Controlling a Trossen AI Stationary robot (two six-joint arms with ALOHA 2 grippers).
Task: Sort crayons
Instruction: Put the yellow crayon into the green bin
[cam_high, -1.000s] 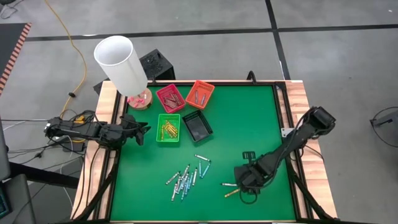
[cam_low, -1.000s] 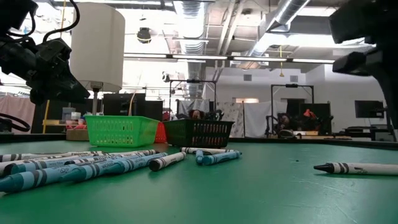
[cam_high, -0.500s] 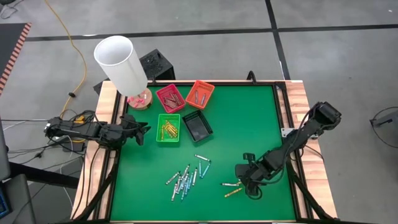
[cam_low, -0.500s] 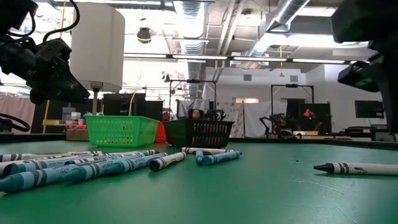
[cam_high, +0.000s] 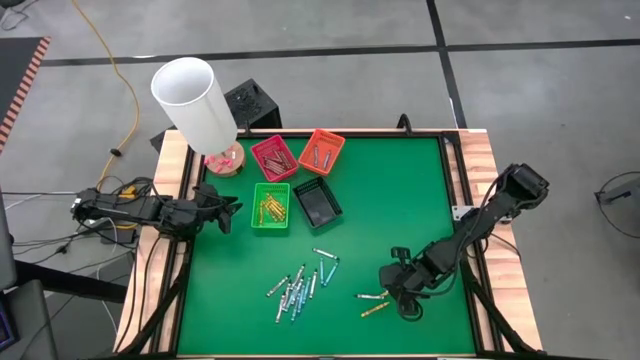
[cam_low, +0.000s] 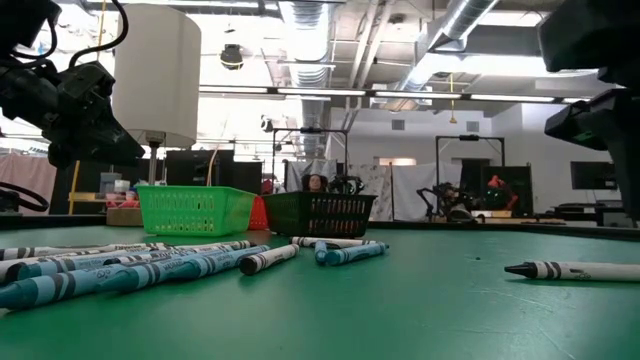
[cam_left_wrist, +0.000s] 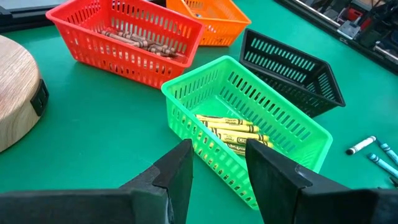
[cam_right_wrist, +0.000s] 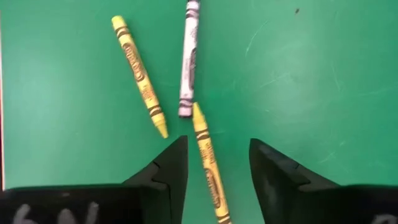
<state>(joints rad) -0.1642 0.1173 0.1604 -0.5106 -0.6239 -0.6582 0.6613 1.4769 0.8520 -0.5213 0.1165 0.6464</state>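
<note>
Right wrist view is showing the right gripper (cam_right_wrist: 217, 165) hanging released, fingers spread, straddling a yellow crayon (cam_right_wrist: 208, 160) lying lengthwise between them on the green table (cam_right_wrist: 323, 74). A grey crayon (cam_right_wrist: 188, 59) is touching its tip; the left gripper (cam_high: 222, 208) is waiting, parted, far off.

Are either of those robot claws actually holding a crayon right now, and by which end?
No. The right gripper is open around a yellow crayon lying on the table, not clamping it. The left gripper hovers empty by the green tray.
</note>
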